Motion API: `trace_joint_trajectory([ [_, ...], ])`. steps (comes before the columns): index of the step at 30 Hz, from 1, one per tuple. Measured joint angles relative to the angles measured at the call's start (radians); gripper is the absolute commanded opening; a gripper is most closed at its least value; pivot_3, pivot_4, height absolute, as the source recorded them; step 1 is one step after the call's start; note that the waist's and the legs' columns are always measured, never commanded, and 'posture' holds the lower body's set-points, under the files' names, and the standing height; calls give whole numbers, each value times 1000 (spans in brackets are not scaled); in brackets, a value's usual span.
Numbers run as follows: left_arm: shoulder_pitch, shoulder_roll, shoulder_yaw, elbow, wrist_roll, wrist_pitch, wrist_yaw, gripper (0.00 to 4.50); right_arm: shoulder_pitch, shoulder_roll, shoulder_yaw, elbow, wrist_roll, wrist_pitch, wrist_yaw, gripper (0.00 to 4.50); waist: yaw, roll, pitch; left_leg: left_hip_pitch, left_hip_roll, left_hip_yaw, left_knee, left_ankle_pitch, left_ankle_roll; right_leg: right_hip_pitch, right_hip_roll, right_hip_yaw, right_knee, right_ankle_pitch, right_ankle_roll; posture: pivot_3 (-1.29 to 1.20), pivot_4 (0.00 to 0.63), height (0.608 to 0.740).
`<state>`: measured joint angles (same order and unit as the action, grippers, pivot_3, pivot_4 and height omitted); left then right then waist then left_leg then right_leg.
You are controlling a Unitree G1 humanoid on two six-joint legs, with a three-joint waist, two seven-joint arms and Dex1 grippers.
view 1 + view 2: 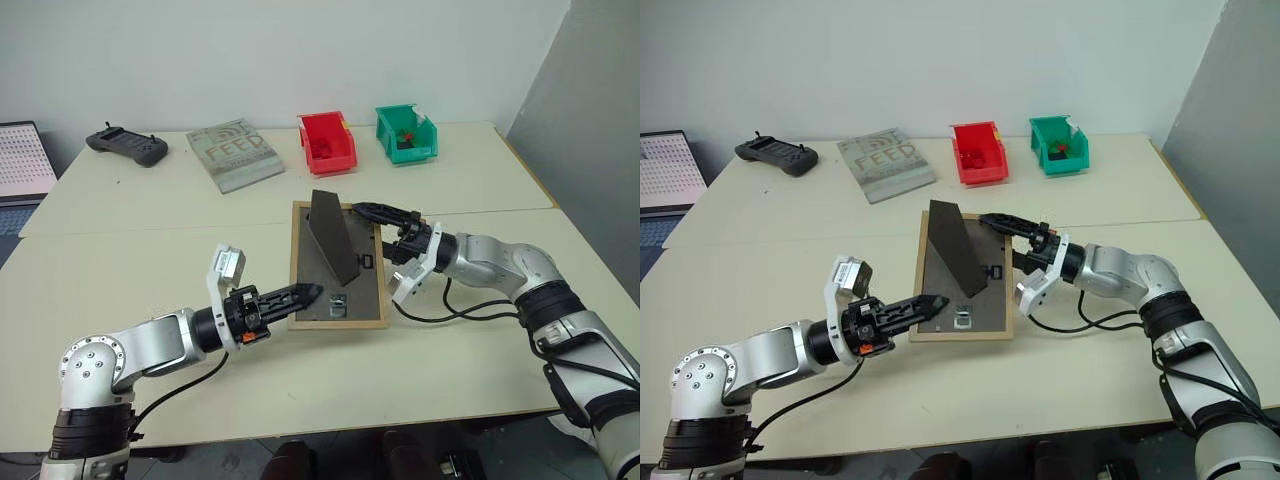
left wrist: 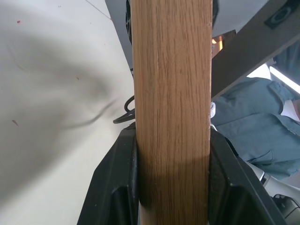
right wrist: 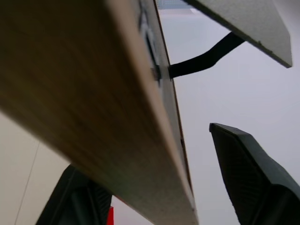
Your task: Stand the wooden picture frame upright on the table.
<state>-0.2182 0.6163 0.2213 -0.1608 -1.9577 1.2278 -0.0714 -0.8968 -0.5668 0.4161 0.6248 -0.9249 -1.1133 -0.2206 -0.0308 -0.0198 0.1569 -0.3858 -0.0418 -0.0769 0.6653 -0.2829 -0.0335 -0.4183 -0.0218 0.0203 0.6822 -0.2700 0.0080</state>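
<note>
A white wall backs the pale cream table [image 1: 150, 300], where a grey book [image 1: 235, 153], red bin [image 1: 326, 141] and green bin [image 1: 406, 134] sit along the far side. Mid-table, the wooden picture frame [image 1: 372, 290] faces down, stand raised. The left gripper [image 1: 305, 293] clamps its left edge; the right gripper [image 1: 385, 215] seems parted around the right edge.

You've got silver-grey metal arms with black bands at the joints. The left shoulder housing shows a ring of small screws. Each wrist carries a white bracket, and a small orange-red mark sits on the left one. Black cables loop loose under both forearms. The left gripper [image 1: 305, 293] and right gripper [image 1: 385, 213] have glossy black, tapered fingers.
</note>
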Motion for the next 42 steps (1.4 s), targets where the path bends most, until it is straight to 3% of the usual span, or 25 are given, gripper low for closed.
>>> trace_joint_trajectory([
  [3, 6, 3, -14, -2, -7, -14, -7, 1435, -4, -4, 4, 10, -17, -8, -5, 1640, -1, 0, 0, 0, 0, 0, 0, 0, 0, 0, 0, 0, 0, 0, 0, 0, 150, 740],
  [6, 9, 6, -21, -5, -15, -28, -12, 1435, -23, -11, 9, 12, -26, -13, -5, 1596, -2, 0, 0, 0, 0, 0, 0, 0, 0, 0, 0, 0, 0, 0, 0, 0, 150, 740],
  [14, 4, 73, -23, -59, -6, -112, 37, 3235, -30, -26, 23, 104, 3, -44, 10, 1337, -1, -1, 1, 3, 0, 1, -1, 0, 0, 4, 0, 0, -1, 0, 0, 0, 150, 740],
  [18, -90, 187, 26, -61, 44, -145, 20, 4146, -33, -18, 28, 231, 195, -53, 201, 1336, -2, -3, 2, 5, 1, 0, 0, 0, 0, 7, 0, -1, -2, 0, 0, 0, 150, 740],
  [20, -100, 256, 57, -99, 85, -145, -6, 4500, -8, 12, 24, 244, 447, 27, 447, 1335, -7, -4, 3, 6, 3, 0, 0, 0, 1, 10, 0, -2, -5, 0, -1, 0, 150, 740],
  [23, -50, 320, 83, -207, 212, -146, -58, 4500, 70, 73, -23, 131, 871, 342, 850, 1331, -14, -3, 3, 6, 4, -1, -1, -1, 1, 10, 1, -2, -7, 0, -1, 0, 150, 740],
  [24, -6, 329, 85, -274, 319, -167, -76, 4500, 95, 91, -52, 57, 1023, 540, 992, 1331, -14, -1, 4, 6, 4, -1, -1, -1, 2, 10, 1, -2, -7, 0, -1, 0, 150, 740],
  [27, 49, 315, 79, -372, 514, -238, -90, 4500, 99, 102, -93, -40, 1206, 844, 1148, 1331, -7, 0, 5, 5, 3, -3, -2, -1, 2, 7, 1, -3, -5, 0, -1, 0, 150, 740],
  [29, 111, 300, 30, -463, 780, -379, -106, 4500, 78, 148, -137, -85, 1327, 1101, 1227, 1331, -4, 0, 5, 6, 3, -3, -3, -2, 4, 7, 1, -3, -3, 0, -1, 0, 150, 740],
  [32, 185, 275, -69, -496, 1044, -514, -128, 4500, 13, 213, -162, -45, 1380, 1281, 1276, 1331, 1, 2, 6, 6, 2, -3, -4, -2, 4, 7, 0, -2, -2, 0, -2, 0, 150, 740],
  [34, 208, 220, -92, -499, 1121, -567, -128, 4500, -35, 249, -173, 36, 1376, 1309, 1292, 1331, 2, 2, 6, 6, 2, -3, -3, -2, 4, 7, 0, -3, -3, 0, -2, 0, 150, 740],
  [38, 246, 96, -147, -516, 1237, -629, -106, 4500, -125, 350, -213, 298, 1327, 1292, 1291, 1331, 9, 1, 5, 4, 1, -3, -3, -3, 4, 7, -1, -4, -4, 0, -2, 0, 150, 740],
  [42, 279, 56, -152, -561, 1259, -626, -104, 4500, -127, 386, -228, 462, 1258, 1277, 1273, 1331, 9, 1, 5, 3, 1, -2, -3, -3, 5, 5, -1, -3, -3, 0, -2, 0, 150, 740],
])
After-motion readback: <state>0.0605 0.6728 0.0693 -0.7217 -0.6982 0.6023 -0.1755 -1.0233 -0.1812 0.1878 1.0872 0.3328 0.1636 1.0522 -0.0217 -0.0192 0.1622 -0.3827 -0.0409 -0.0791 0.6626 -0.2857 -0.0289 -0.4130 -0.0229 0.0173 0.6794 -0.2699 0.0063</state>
